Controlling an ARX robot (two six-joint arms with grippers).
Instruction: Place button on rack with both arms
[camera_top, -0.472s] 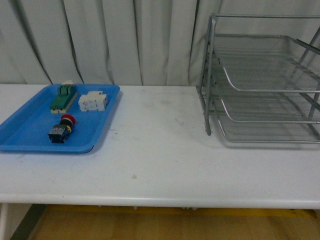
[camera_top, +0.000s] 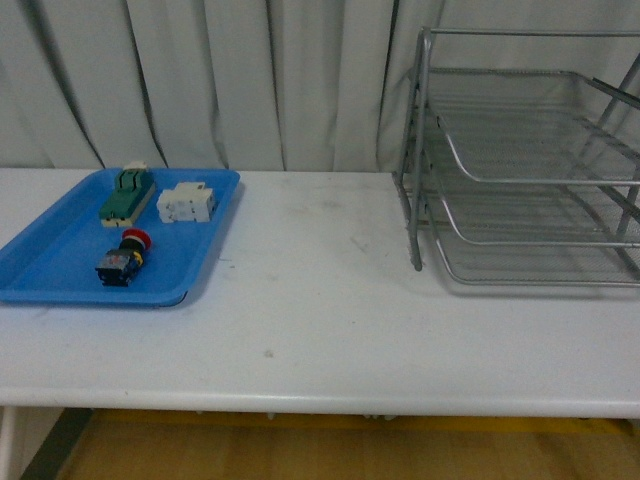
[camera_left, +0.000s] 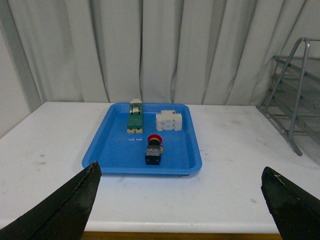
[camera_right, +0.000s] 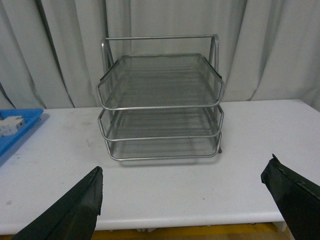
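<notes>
Button (camera_top: 123, 258) in blue tray (camera_top: 50, 252) beside green block (camera_top: 126, 194), white part (camera_top: 187, 203)

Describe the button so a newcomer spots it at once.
Find the blue tray on the left of the table. The button lies alone at its near side. Only it has a red cap and dark body; the green-and-cream block and white part sit behind.

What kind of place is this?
Probably a robot test lab or workshop, not a home. A white table stands before a plain grey curtain, with a blue tray of electrical parts, a red button among them, and a wire rack.
</notes>
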